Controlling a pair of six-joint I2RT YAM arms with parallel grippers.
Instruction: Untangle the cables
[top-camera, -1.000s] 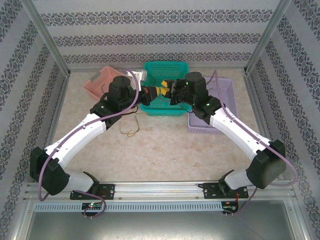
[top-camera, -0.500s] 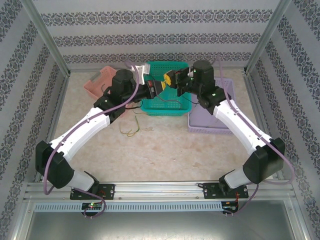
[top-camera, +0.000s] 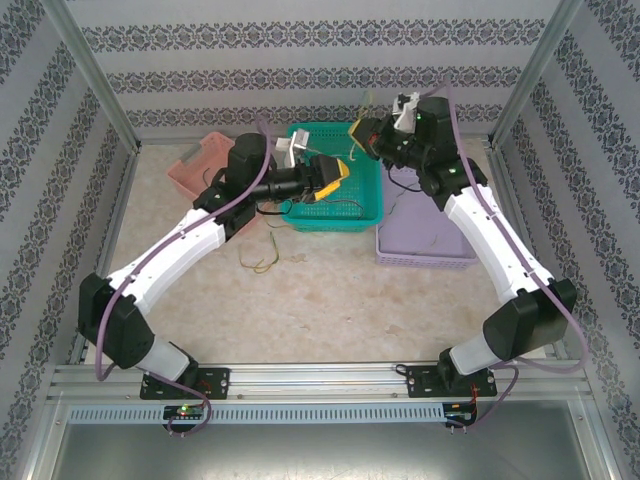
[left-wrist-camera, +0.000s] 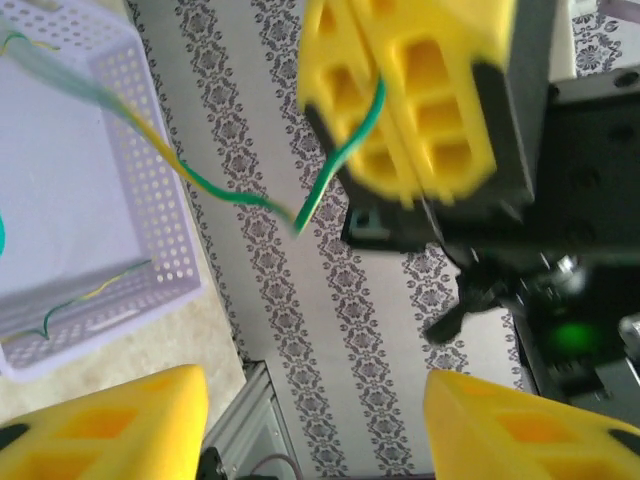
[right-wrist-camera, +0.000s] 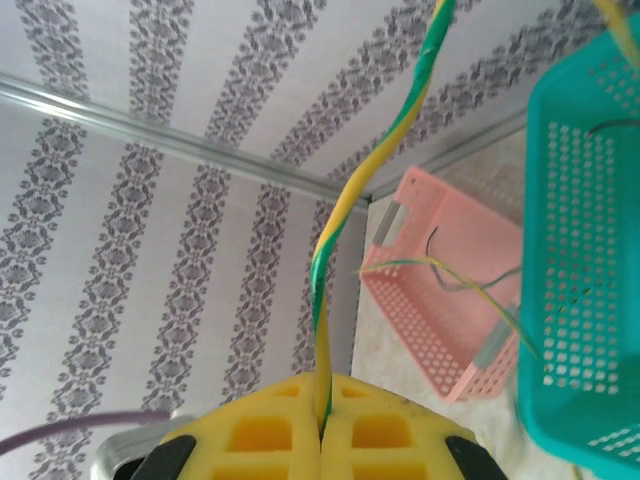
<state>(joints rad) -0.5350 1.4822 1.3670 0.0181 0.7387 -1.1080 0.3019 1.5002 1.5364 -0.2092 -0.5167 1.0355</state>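
Observation:
My right gripper (top-camera: 360, 130) is raised near the back wall, above the teal basket's far right corner. It is shut on a thin yellow-green cable (right-wrist-camera: 345, 205) that runs out from between its pads (right-wrist-camera: 290, 430). From the left wrist that same cable (left-wrist-camera: 335, 165) hangs from the shut right gripper (left-wrist-camera: 405, 95) and trails toward the purple basket (left-wrist-camera: 60, 180). My left gripper (top-camera: 333, 178) hovers over the teal basket (top-camera: 368, 215), open, with nothing between its fingers (left-wrist-camera: 110, 425). More thin cables (top-camera: 345, 206) lie in the teal basket, and a few loose strands (top-camera: 262, 262) lie on the table.
A pink basket (top-camera: 195, 170) at the back left holds a few thin wires (right-wrist-camera: 470, 275). The purple basket (top-camera: 425, 250) sits right of the teal one. Patterned walls and metal posts (top-camera: 95, 75) enclose the table. Bare tabletop (top-camera: 330, 300) lies in front of the baskets.
The two grippers were close together over the teal basket. My right gripper has since risen and pulled back to the right with the yellow-green cable, and the left has stretched further over the basket.

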